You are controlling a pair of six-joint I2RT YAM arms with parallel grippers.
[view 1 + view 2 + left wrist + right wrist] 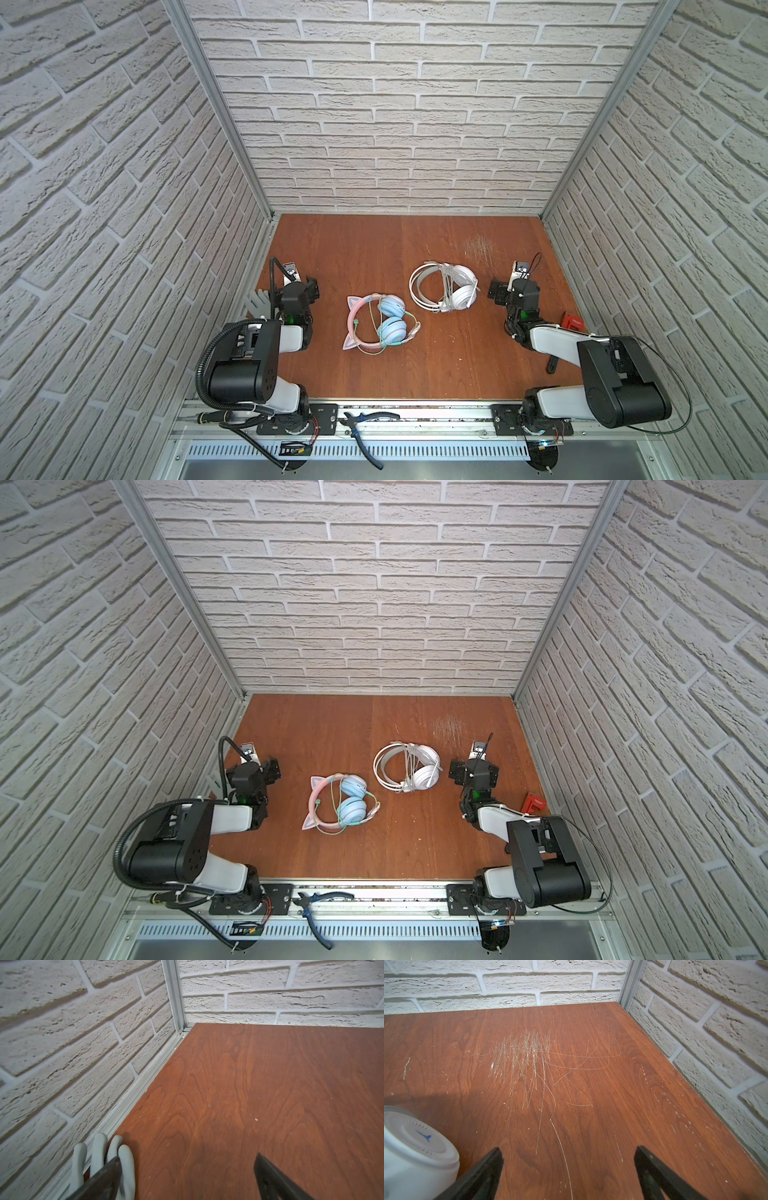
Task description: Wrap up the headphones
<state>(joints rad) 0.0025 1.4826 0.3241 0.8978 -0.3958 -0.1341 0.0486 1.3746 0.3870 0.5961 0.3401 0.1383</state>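
Both pairs lie mid-tabletop (374, 249). The cat-ear headphones (391, 328) sit nearer the left claw (187, 1159), the white headphones (463, 296) just beside the right claw (568, 1149). Both claws are released and empty.

White cable (447, 291) appears wound across its band. Greenish cable (369, 320) lies slack, so the next move calls for gathering it.

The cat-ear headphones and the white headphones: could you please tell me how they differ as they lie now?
The cat-ear headphones have a pink band and light-blue cups; the white headphones are all white. The white pair looks larger. The greenish cable sprawls in loose loops around the cat-ear pair, while the white cable looks gathered across its pair's band. Both lie flat on the table.
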